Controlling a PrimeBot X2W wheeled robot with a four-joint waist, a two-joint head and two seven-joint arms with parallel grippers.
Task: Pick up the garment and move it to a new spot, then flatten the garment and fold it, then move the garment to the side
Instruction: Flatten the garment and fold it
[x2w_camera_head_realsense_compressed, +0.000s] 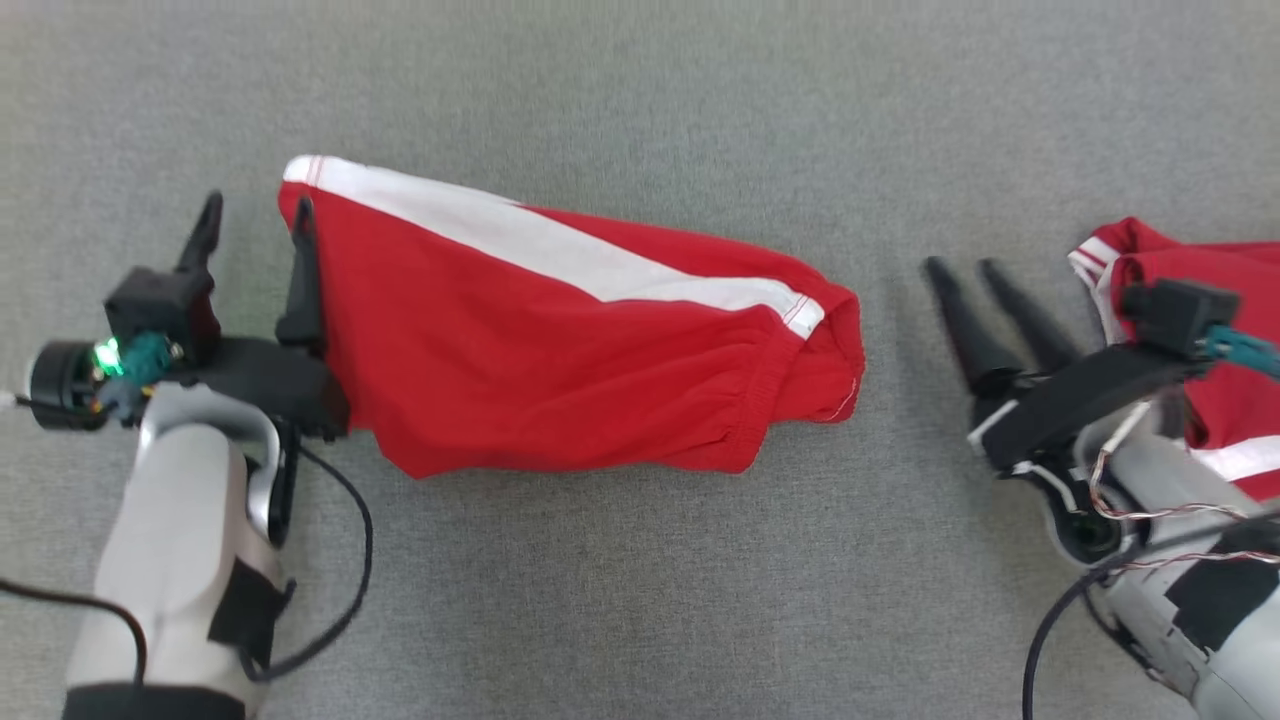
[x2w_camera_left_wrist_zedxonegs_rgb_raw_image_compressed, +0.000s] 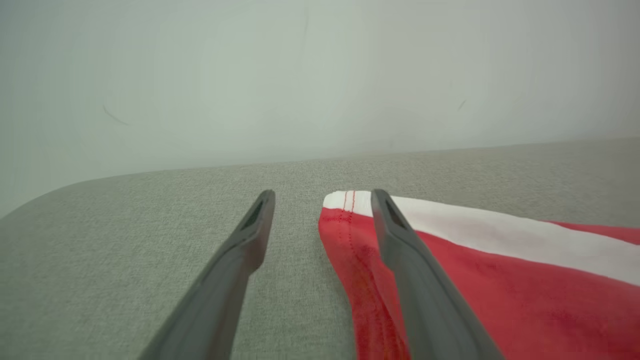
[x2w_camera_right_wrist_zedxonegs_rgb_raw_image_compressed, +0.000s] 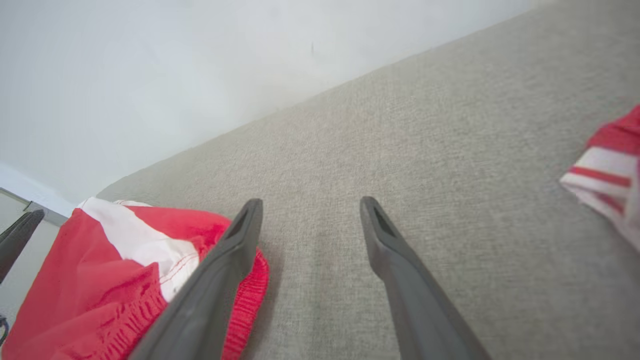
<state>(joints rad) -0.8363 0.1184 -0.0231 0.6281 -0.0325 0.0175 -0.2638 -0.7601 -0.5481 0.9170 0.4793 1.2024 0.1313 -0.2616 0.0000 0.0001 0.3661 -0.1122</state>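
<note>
We have the red garment (x2w_camera_head_realsense_compressed: 560, 360) lying folded mid-way across the grey cloth surface (x2w_camera_head_realsense_compressed: 640, 600), white stripe up. Our left gripper (x2w_camera_head_realsense_compressed: 252, 228) stands spread wide and empty at its left end, with one finger (x2w_camera_left_wrist_zedxonegs_rgb_raw_image_compressed: 400, 240) over the hem; we cannot tell if it touches. Our right gripper (x2w_camera_head_realsense_compressed: 962, 270) is spread too, holding nothing, just off the waistband end. A second red garment (x2w_camera_head_realsense_compressed: 1225, 300) is cut off at the right edge, half hidden behind that arm.

Pale grey forearms (x2w_camera_head_realsense_compressed: 180, 520) trail black cables (x2w_camera_head_realsense_compressed: 355, 560); left hand (x2w_camera_head_realsense_compressed: 257, 205) mount glows green.
</note>
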